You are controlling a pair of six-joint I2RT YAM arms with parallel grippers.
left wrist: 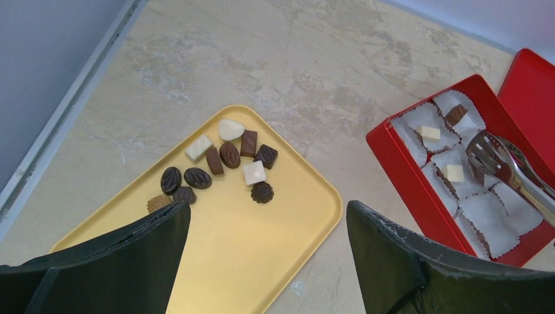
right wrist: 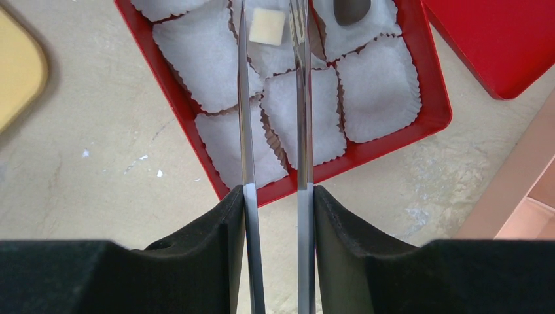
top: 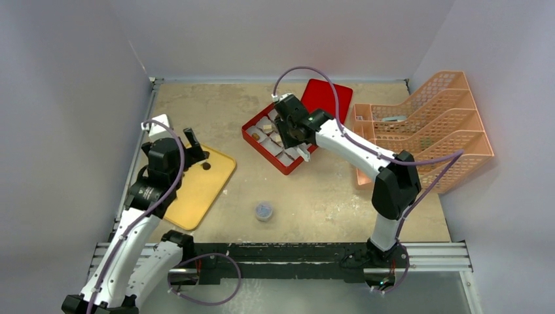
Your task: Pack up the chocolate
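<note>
Soft, even light from above — shadows are faint, hugging the yellow tray (left wrist: 262, 248) and red box (right wrist: 366, 156). Wrist views look sharp; the overhead view is softer, slightly grainy.

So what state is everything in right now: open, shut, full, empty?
red box: open, at least four chocolates inside, most liners empty.
lid: off, lying beside the box.
yellow tray: holds loose chocolates.
tongs: held, tips apart over the box.
right end effector: shut on the tongs.
left end effector: open, empty, over the tray.
</note>
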